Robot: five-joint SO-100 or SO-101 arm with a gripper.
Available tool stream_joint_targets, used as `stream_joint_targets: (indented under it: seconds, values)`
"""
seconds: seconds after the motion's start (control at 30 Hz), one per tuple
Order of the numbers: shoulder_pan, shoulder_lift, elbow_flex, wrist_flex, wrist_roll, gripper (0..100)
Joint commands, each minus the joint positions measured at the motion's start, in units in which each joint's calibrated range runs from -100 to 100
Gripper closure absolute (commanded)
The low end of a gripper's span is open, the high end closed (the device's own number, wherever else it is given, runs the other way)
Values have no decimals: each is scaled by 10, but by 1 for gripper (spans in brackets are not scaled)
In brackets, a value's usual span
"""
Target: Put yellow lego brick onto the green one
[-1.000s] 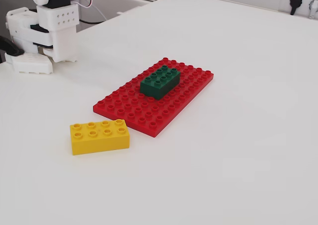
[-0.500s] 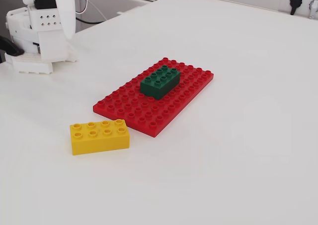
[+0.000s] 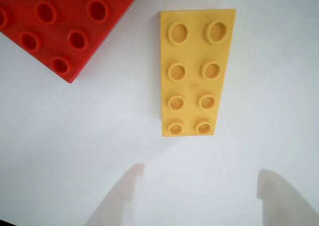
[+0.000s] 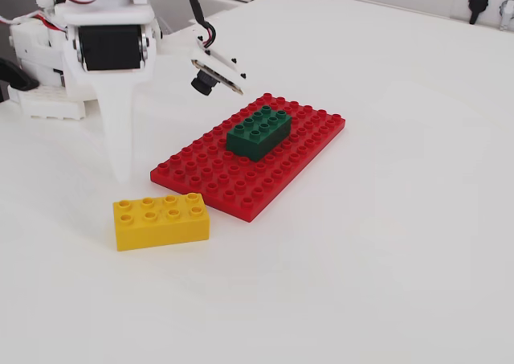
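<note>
**Wrist view: yellow brick sitting right ahead of your spread fingers**

Wrist view first, since that's where you get the best look. You've got the yellow lego brick (image 3: 196, 71) lying flat on the white table (image 3: 89, 136), studs up, long side running away from the camera. Your gripper (image 3: 199, 186) is spread wide, with one pale fingertip (image 3: 122, 196) poking in at the lower left and the other at the lower right, and nothing between them. The brick lines up with the gap between the fingers but sits ahead of the tips, not touching either one. Up in the top left corner you can see a corner of the red baseplate (image 3: 55, 26), just beside the brick with a strip of bare table between them.

Over in the fixed view, your arm (image 4: 108, 51) hangs over the table at the upper left, and the long white finger (image 4: 119, 131) points down above the table just behind the yellow lego brick (image 4: 162, 220). The gripper itself (image 4: 120, 171) isn't on the brick. The brick rests on the table (image 4: 385, 243) near the front left corner of the red baseplate (image 4: 241, 179), close but apart. The green one (image 4: 259, 134) sits on top of that plate toward its far end, studs up, well apart from the yellow brick. A wall socket (image 4: 477, 2) shows at the top right edge.
</note>
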Motion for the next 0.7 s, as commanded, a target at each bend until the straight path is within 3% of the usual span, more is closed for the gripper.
stream_joint_targets:
  seconds: [0.0,0.23,0.67]
  values:
    - [-22,26,-3,-9,-1,76]
    - [-46,68,-2,-8,-2,76]
    - [-6,72,-26,-40,3,76]
